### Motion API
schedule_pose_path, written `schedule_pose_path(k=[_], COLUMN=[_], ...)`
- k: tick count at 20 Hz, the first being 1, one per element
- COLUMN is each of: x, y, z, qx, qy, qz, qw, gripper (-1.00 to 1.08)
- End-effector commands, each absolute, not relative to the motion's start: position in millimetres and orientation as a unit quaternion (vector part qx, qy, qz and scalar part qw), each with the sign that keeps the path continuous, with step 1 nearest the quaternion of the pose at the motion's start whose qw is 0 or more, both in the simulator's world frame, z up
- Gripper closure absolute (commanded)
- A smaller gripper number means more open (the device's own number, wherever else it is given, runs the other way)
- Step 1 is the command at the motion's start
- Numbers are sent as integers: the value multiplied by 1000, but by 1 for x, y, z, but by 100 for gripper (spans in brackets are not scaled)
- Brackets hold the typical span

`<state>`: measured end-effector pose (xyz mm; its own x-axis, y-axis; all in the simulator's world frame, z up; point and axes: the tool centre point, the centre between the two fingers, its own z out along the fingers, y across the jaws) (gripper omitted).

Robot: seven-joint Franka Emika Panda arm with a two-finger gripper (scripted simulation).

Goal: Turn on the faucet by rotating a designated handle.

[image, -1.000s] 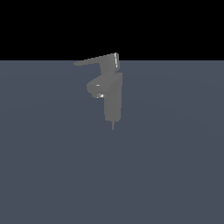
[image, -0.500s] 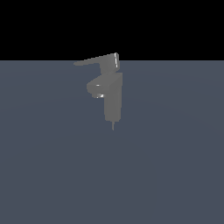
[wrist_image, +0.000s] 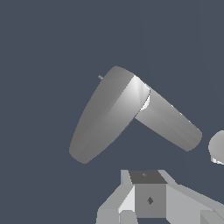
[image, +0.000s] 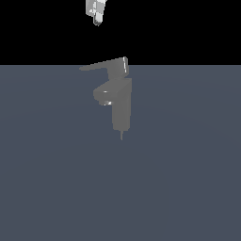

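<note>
The grey faucet [image: 121, 104] stands upright in the middle of the exterior view, with its short rounded spout [image: 104, 95] on the exterior view's left. The thin handle [image: 100, 66] sticks out from the blocky cap on top, also toward the exterior view's left. My white gripper [image: 97, 20] hangs high above the handle's tip, well apart from it, with its fingertips together and holding nothing. In the wrist view the broad flat handle [wrist_image: 103, 120] and a rounded tube [wrist_image: 168, 122] meet at an angle beyond my gripper [wrist_image: 148, 192].
A flat blue-grey floor [image: 188, 179] spreads around the faucet. A small thin pin [image: 122, 135] sticks out below the column. A pale rounded shape [wrist_image: 218, 148] shows at the edge of the wrist view.
My gripper has come into the exterior view at the top, above the handle's tip. The faucet and handle have not moved.
</note>
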<state>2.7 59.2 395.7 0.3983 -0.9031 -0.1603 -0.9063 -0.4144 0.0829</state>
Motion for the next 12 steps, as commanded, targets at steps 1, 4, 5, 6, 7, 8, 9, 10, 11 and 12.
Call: schedule_pose_path(k=[1, 4, 5, 6, 7, 8, 9, 10, 11, 12], x=[15, 28, 33, 37, 41, 45, 49, 53, 57, 61], y=[64, 69, 71, 73, 75, 77, 79, 81, 82, 84], z=[384, 369, 364, 358, 353, 348, 342, 336, 331, 325], qx=[-818, -795, -787, -779, -771, -763, -755, -747, -738, -730], qy=[568, 599, 610, 620, 629, 639, 649, 658, 668, 677], qz=[92, 93, 94, 94, 94, 93, 93, 93, 92, 91], qw=[2, -6, -9, -12, -15, -18, -21, -24, -27, -30], gripper=[108, 108, 108, 108, 108, 108, 108, 108, 108, 108])
